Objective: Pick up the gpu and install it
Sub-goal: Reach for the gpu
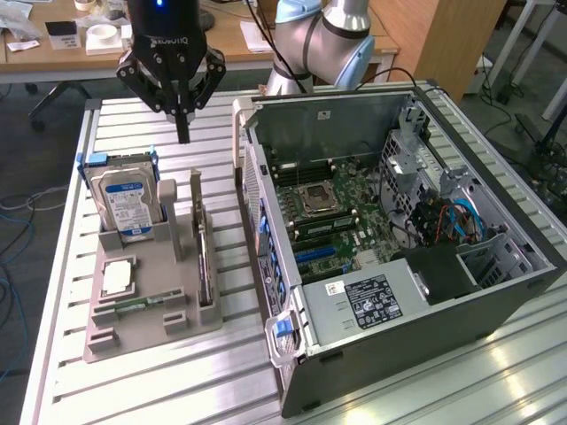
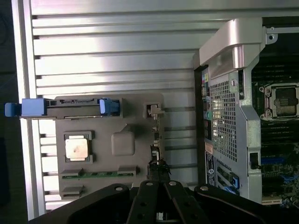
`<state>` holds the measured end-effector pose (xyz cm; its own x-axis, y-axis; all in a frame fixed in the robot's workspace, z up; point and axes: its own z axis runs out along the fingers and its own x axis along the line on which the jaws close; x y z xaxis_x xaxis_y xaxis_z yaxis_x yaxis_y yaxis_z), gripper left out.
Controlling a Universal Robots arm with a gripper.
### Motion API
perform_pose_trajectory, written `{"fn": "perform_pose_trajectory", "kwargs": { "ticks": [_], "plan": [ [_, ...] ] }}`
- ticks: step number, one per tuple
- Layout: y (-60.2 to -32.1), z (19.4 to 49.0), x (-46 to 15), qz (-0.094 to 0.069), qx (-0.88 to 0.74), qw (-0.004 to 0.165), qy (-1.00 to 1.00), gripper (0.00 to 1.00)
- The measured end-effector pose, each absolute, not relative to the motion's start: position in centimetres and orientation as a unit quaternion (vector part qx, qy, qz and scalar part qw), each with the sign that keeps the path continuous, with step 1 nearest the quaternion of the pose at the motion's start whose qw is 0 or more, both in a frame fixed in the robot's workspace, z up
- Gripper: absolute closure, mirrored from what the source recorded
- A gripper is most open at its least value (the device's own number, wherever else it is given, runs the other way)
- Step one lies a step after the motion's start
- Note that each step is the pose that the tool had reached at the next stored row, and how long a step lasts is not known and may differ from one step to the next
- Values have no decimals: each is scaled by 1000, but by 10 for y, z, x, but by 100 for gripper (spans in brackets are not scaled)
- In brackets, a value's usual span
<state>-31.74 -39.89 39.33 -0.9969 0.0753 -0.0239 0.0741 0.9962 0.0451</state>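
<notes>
The gpu (image 1: 203, 264) stands on edge in a slot of the grey holder tray (image 1: 151, 323), on the side nearest the computer case. From the wrist camera the gpu (image 2: 155, 135) shows as a thin dark strip seen edge-on. My gripper (image 1: 183, 133) hangs high above the tray, over the gpu's side of it, fingers pointing down and shut with nothing between them. In the wrist view the gripper (image 2: 157, 169) closes to a point over one end of the card, well above it.
The tray also holds an upright hard drive (image 1: 128, 199) with blue clips, a CPU (image 1: 118, 276) and a green memory stick (image 1: 142, 304). The open computer case (image 1: 399, 239) lies at the exterior view's right, motherboard exposed. All rest on a slatted aluminium table (image 1: 159, 390).
</notes>
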Motion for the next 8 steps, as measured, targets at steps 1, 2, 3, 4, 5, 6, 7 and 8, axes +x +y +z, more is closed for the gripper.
{"fn": "perform_pose_trajectory", "kwargs": {
  "ticks": [1,2,3,4,5,6,7,8],
  "plan": [
    [-399,393,-319,22,37,13,999,89],
    [-399,393,-320,22,37,13,999,89],
    [-399,393,-321,22,37,13,999,89],
    [-399,393,-323,22,37,13,999,89],
    [-399,393,-324,22,37,13,999,89],
    [-399,393,-325,22,37,13,999,89],
    [-399,393,-327,22,37,13,999,89],
    [-399,393,-328,22,37,13,999,89]
  ]
}}
